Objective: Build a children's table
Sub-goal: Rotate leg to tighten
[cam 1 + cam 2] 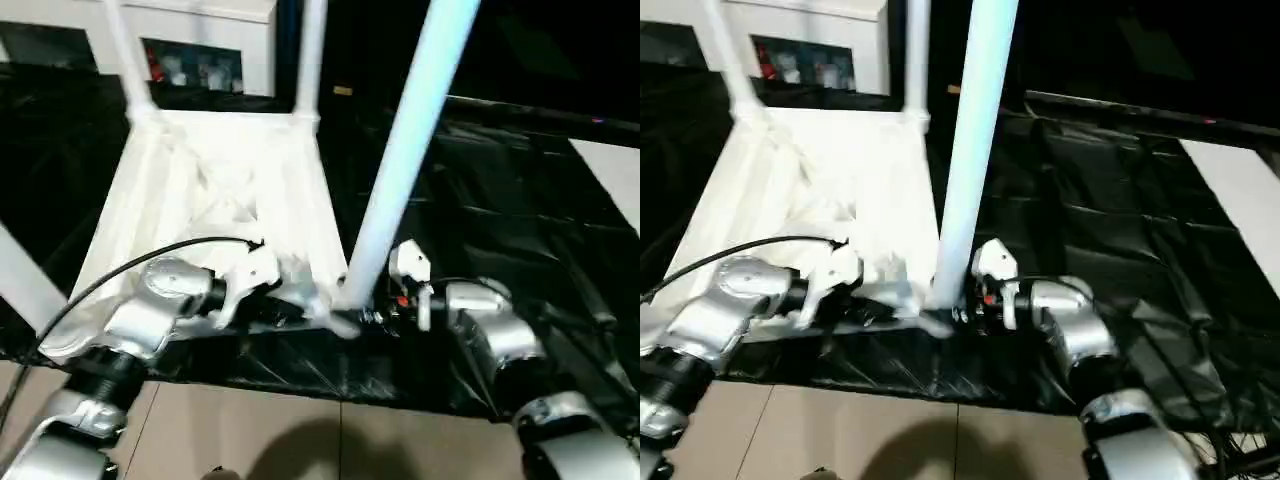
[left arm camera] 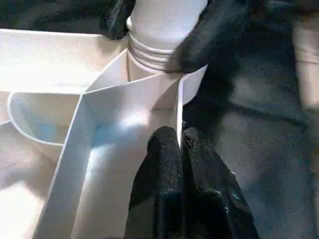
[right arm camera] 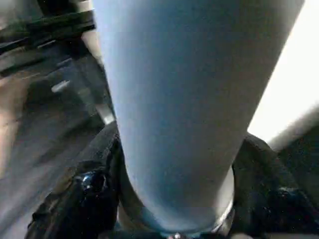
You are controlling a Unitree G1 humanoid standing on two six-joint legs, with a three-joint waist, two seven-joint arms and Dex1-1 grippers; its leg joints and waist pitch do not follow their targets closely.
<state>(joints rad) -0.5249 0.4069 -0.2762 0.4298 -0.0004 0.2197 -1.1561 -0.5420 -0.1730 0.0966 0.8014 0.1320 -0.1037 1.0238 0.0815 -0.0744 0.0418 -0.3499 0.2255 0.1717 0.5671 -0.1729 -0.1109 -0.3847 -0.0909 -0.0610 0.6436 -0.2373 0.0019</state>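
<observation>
At the tabletop's [image 1: 200, 190] near corner, the right claw [image 3: 174, 219] clamps a leg [image 1: 405, 150] entering its socket; the left claw [image 2: 179, 149] pinches the rim; two far legs [image 1: 310, 55] stand fitted.

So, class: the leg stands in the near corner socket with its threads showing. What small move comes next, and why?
Probably the right end effector should twist the leg further in: thread rings are exposed above the socket, while the left end effector pinches the tabletop wall.
</observation>
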